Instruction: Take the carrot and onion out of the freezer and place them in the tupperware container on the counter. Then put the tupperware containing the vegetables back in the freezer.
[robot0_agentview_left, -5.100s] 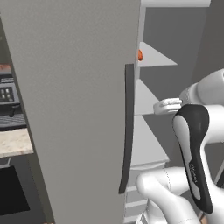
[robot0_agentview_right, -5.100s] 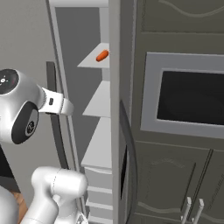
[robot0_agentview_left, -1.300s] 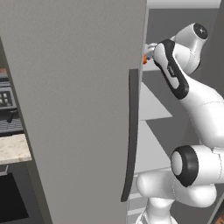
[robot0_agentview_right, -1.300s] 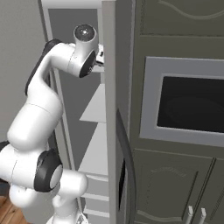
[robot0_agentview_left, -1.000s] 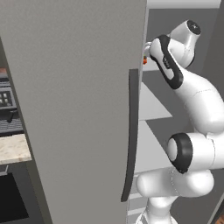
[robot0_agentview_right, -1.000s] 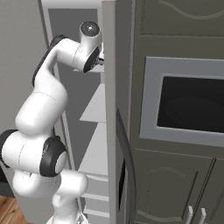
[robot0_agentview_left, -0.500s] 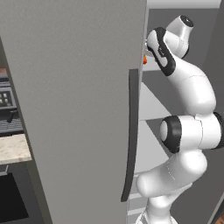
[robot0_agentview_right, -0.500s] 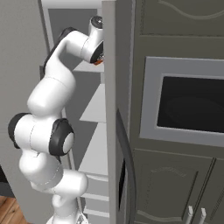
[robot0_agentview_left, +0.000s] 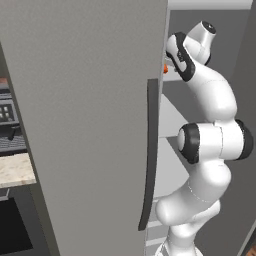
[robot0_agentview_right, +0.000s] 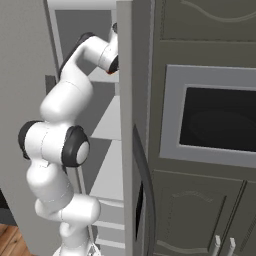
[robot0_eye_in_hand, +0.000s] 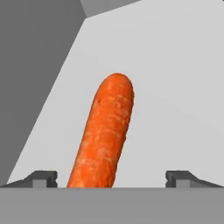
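In the hand view my end effector (robot0_eye_in_hand: 111, 177) is spread wide, one tip low at the left and one low at the right, with the carrot (robot0_eye_in_hand: 104, 140) lying between them on the pale shelf (robot0_eye_in_hand: 175, 87), nearer the left tip. That offset is my worry: if I close from here, I judge the left tip could meet the carrot first and roll it aside, or it could slip out lengthwise along its taper.

In the left base view, the table (robot0_agentview_left: 15, 170) shows as a beige patch at the left edge. The closed door beside the open freezer (robot0_agentview_left: 85, 125) fills the middle, its dark handle (robot0_agentview_left: 148, 155) running down it; a sliver of carrot peeks past the door edge at upper right. That door edge stands close beside my wrist, so a wide swing out could clip it.
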